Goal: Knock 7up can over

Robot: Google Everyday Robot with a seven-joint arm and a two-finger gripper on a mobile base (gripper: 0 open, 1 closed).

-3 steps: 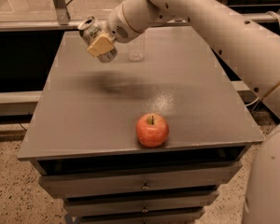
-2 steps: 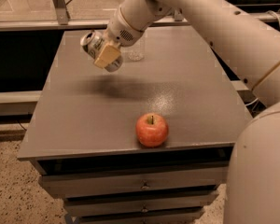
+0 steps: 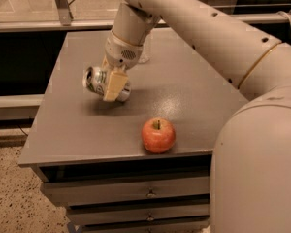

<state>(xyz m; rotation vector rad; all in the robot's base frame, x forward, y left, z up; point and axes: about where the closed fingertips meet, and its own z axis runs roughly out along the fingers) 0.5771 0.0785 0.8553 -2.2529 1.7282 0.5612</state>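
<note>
Can (image 3: 93,80) tipped sideways, near worktop (image 3: 184,96)
Tool (image 3: 112,87) starting to open round it, laying it down flat.

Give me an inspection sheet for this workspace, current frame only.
Surface: grey table, flat top.
Job's things: 7up can lying sideways in the grip, low over the table's left half; whether it touches the top cannot be told.
Clutter: red apple near the front edge; clear container at the back, mostly hidden by the arm.
Grippers: gripper starting to open round the can, left of the table's middle.
Cables: pale cable by the far-right rail, off the table.
Surroundings: drawers under the table; speckled floor at left.
</note>
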